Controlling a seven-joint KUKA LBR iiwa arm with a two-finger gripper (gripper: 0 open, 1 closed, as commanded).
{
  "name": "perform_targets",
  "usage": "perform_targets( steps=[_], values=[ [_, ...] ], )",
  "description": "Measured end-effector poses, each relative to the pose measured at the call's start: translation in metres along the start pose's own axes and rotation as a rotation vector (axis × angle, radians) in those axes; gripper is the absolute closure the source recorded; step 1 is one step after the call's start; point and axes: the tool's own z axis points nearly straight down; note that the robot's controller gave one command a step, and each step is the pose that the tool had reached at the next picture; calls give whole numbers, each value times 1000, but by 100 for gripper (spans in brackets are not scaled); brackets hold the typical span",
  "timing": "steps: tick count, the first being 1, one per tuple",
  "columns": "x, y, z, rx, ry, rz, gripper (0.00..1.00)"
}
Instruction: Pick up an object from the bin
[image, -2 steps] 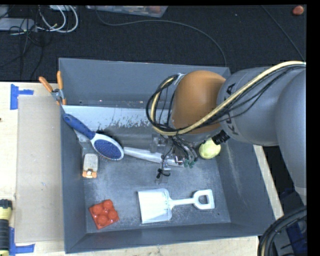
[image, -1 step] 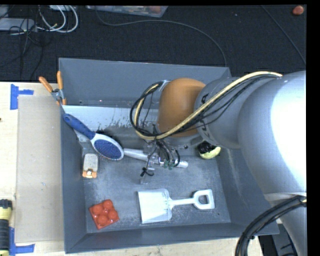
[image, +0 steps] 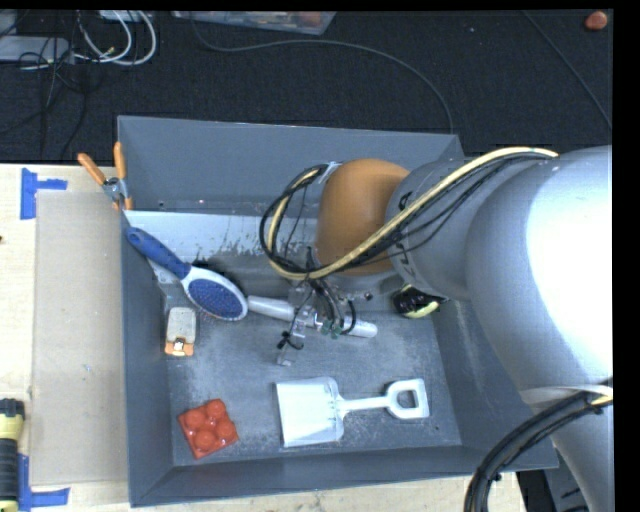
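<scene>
- Dark floor with loose cables lies on the far side, and a pale desk (image: 70, 330) carries the grey bin (image: 440, 410).
- From the right the arm (image: 540, 260) reaches into the bin. Its orange cover (image: 355, 205) and a bundle of black and yellow cables hang over the middle of the bin.
- Below the cover, the fingers (image: 290, 346) are low over the middle of the bin floor, just at the tube (image: 265, 307).
- The wrist parts and cables partly hide them, so I cannot tell if they are open or closed, or if they have hold of anything.
- The tube is grey and lies flat. It runs from beside the brush head toward the right, passing under the wrist.
- At the left lies the brush (image: 215, 295), with a round blue head near the tube's left end and a blue handle pointing to the far left corner.
- Near the brush, a little nearer to us, stands a small pale block (image: 181, 327) with an orange bit on its near end.
- In the near left corner lies a red brick (image: 208, 427) with round studs.
- A white scoop (image: 310, 410) lies near the near wall, on the near side of the fingers and apart from them, with its handle pointing right.
- At the right, partly under the arm, lies a black and yellow thing (image: 415, 303); its kind I cannot tell.
</scene>
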Motion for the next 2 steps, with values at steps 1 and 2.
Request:
perform_targets(
  steps=[1, 2],
  values=[
    [4, 1, -2, 2, 5, 52, 0],
    [-1, 1, -1, -1, -4, -1, 0]
  ],
)
